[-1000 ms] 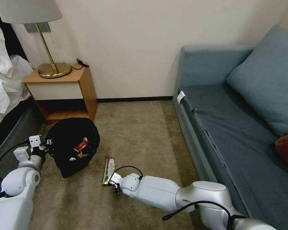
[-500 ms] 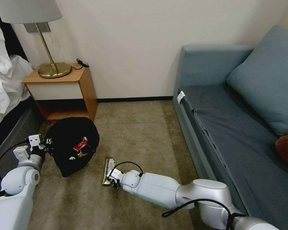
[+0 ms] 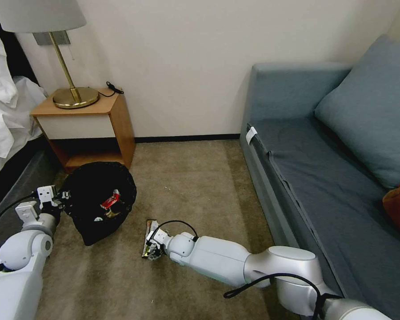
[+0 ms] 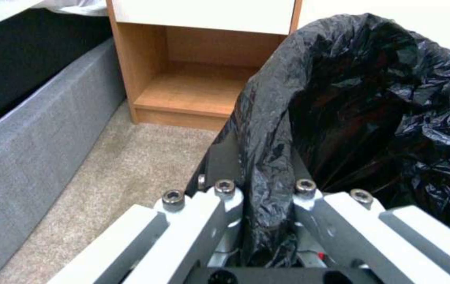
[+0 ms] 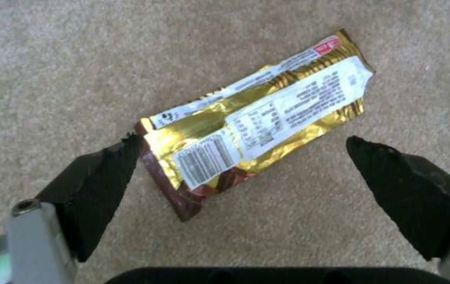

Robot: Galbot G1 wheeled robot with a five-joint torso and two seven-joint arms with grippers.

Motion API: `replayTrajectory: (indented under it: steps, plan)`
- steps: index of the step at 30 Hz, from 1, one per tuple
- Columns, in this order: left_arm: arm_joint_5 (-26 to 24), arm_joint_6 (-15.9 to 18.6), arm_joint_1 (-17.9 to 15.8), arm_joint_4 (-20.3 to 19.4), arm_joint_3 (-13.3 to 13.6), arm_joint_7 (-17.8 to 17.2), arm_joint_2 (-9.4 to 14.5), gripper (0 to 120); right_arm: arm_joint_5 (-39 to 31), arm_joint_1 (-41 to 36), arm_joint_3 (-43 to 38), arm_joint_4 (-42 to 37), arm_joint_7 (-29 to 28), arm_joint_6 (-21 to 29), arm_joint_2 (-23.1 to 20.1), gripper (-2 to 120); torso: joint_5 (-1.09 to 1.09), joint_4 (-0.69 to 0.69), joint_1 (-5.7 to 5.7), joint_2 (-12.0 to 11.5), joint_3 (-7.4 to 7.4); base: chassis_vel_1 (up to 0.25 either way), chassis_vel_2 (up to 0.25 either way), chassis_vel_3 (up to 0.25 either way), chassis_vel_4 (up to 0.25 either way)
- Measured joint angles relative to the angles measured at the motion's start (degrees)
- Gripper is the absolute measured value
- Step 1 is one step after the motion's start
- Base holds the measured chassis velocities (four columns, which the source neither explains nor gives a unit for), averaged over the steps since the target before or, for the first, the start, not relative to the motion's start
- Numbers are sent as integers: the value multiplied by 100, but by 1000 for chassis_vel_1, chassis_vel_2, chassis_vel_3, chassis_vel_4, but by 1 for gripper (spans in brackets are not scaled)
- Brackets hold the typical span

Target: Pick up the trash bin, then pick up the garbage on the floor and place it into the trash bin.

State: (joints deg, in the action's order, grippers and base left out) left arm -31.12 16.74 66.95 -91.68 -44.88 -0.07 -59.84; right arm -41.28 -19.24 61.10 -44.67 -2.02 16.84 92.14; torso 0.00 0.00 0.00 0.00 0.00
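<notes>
**Right end effector opens over the last wrapper on the carpet**

Down at the lower middle of the head view, the right end effector (image 3: pixel 152 250) is right above the olive-gold bar wrapper (image 3: pixel 150 236), which lies flat on the carpet (image 3: pixel 195 186) just right of the trash bin (image 3: pixel 100 200). From the wrist camera the fingers are spread wide, one dark pad (image 5: pixel 106 177) just above the wrapper's brown corner, the other standing well clear on the far side. Nothing is gripped yet.

That wrapper (image 5: pixel 256 118) looks light, thin and crinkly, slick foil hugging the carpet pile. I'd judge it will crumple rather than resist, so pinching across its narrow width near the barcode end seems the sound hold; a shallow pinch could slide off.

Over at the lower left, the left end effector (image 3: pixel 60 199) is clamped narrow on the bin's rim, the black plastic liner (image 4: pixel 267 157) bunched between its fingers (image 4: pixel 225 205). The bin is tipped towards the right arm, with a red snack wrapper (image 3: pixel 111 201) already lying inside, in front of the wooden nightstand (image 3: pixel 115 120).
</notes>
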Motion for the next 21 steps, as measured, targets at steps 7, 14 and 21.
replayTrajectory:
  steps: [7, 14, 21]
  plan:
    - [0, 0, -24, 22, 25, 0, 9, 4, 111, 23, -5, 76, 91, -187, 0, 100, -1, 0, 0, 0, 0, 0, 0, 0, 0]
    - [2, 1, -24, 19, 32, 2, 2, 4, 125, 1, -2, 89, 91, -268, 0, 100, -1, 0, 0, 0, 0, 0, 0, 0, 0]
    - [3, 7, -16, 10, 23, 3, 13, 4, 120, -12, -1, 87, 60, -263, 0, 100, 0, 0, 0, 0, 0, 0, 0, 0, 0]
